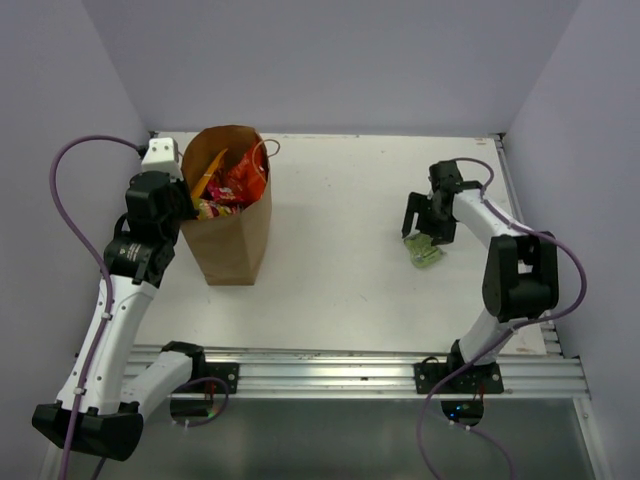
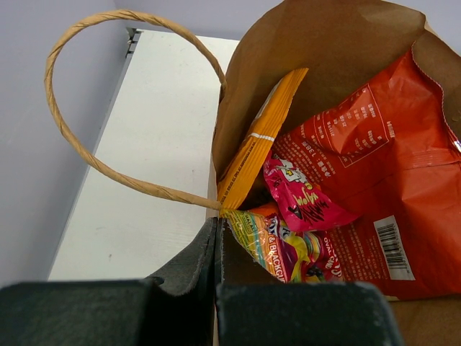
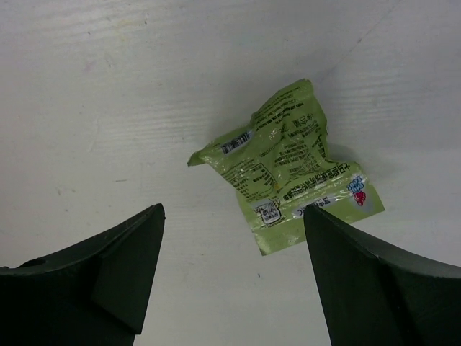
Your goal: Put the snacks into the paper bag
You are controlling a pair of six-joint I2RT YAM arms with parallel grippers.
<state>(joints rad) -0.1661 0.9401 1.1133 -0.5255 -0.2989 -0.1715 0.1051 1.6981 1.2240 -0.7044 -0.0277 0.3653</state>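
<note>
The tall brown paper bag (image 1: 228, 245) stands at the back left of the table. In the left wrist view its open mouth (image 2: 324, 43) shows a large orange-red chip bag (image 2: 374, 144), a yellow-orange packet (image 2: 256, 144), a pink packet (image 2: 299, 194) and a multicoloured candy packet (image 2: 288, 249) inside. My left gripper (image 1: 190, 205) is shut on the bag's near rim (image 2: 217, 223). A green packet (image 1: 424, 251) lies flat on the table at the right. My right gripper (image 1: 428, 232) hangs open just above it, and the packet (image 3: 288, 169) lies ahead of the right finger.
The bag's twisted paper handle (image 2: 79, 151) arches to the left over the white table. A metal rail (image 1: 350, 365) runs along the near edge. Purple walls close the left, back and right sides. A purple cable (image 1: 80, 200) loops beside the left arm.
</note>
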